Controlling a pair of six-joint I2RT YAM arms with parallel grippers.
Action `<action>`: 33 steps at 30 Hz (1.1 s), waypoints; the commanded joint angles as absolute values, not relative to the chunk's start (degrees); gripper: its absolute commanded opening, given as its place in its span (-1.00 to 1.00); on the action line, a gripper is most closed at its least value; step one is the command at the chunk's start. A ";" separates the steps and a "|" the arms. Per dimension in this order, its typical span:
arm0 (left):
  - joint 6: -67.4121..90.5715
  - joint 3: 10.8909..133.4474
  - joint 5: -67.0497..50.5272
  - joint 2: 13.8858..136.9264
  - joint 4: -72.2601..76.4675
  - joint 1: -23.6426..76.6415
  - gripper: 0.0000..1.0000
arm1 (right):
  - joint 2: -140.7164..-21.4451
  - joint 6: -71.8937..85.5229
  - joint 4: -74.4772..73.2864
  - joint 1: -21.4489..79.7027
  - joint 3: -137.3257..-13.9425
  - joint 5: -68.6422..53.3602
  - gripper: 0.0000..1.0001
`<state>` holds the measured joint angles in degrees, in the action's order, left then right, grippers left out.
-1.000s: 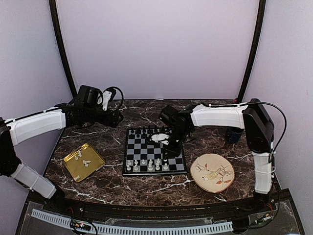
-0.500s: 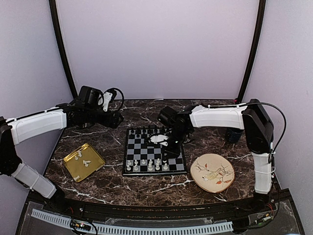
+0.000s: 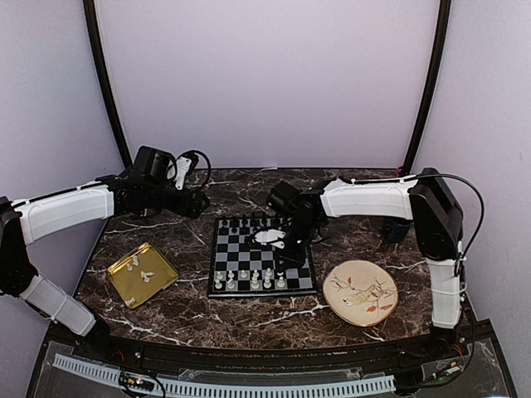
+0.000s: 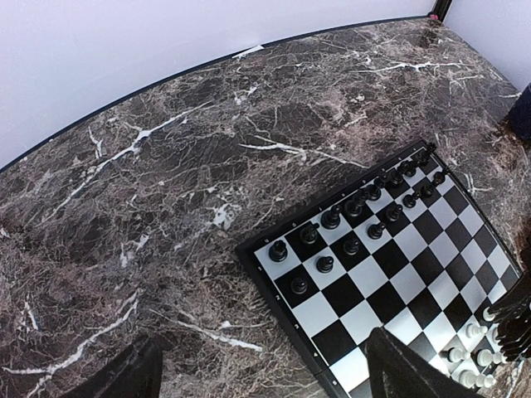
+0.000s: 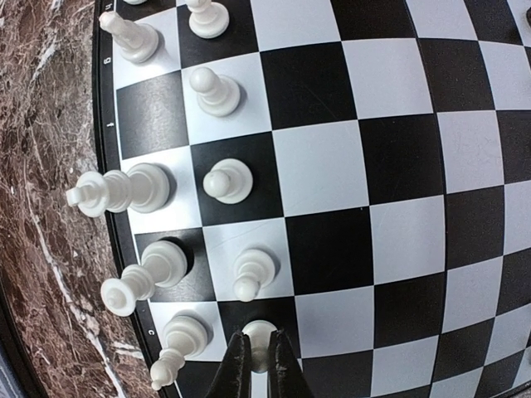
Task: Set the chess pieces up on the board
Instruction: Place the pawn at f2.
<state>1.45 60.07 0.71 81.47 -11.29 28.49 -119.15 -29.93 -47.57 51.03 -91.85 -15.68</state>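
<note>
The board (image 3: 249,250) lies mid-table. White chess pieces (image 3: 249,280) stand in two rows along its near edge, black ones (image 4: 348,224) along the far edge. My right gripper (image 3: 286,249) reaches down over the board's right part. In the right wrist view it (image 5: 258,342) is shut on a white pawn (image 5: 259,328) over a black square of the board (image 5: 398,166), beside other white pieces (image 5: 253,272). My left gripper (image 3: 195,201) hovers open over the table's back left. Its dark fingers (image 4: 124,375) frame bare marble beside the board (image 4: 390,282).
A square gold tray (image 3: 124,286) with a few white pieces (image 3: 148,274) sits at the front left. A patterned round plate (image 3: 360,292) lies right of the board. A dark cup (image 3: 397,228) stands behind the right arm. Walls close in the back and sides.
The right arm has barely moved over the board, still shut on the pawn. The left arm has barely moved.
</note>
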 commanded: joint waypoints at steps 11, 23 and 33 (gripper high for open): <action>1.21 62.03 0.15 81.56 -12.69 28.34 0.78 | -119.94 -29.61 -46.62 51.94 -92.00 -14.55 -0.62; 9.46 65.07 4.05 83.19 -17.41 25.50 0.98 | -114.88 -29.64 -47.96 51.15 -93.96 -15.11 -0.54; 15.96 63.69 0.40 78.39 -11.44 25.35 0.98 | -108.71 -27.73 -48.25 45.34 -95.67 -22.14 -0.52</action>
<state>8.54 63.09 7.31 82.74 -14.22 25.34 -112.07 -29.17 -48.38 47.79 -94.04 -18.87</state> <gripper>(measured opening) 0.990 0.241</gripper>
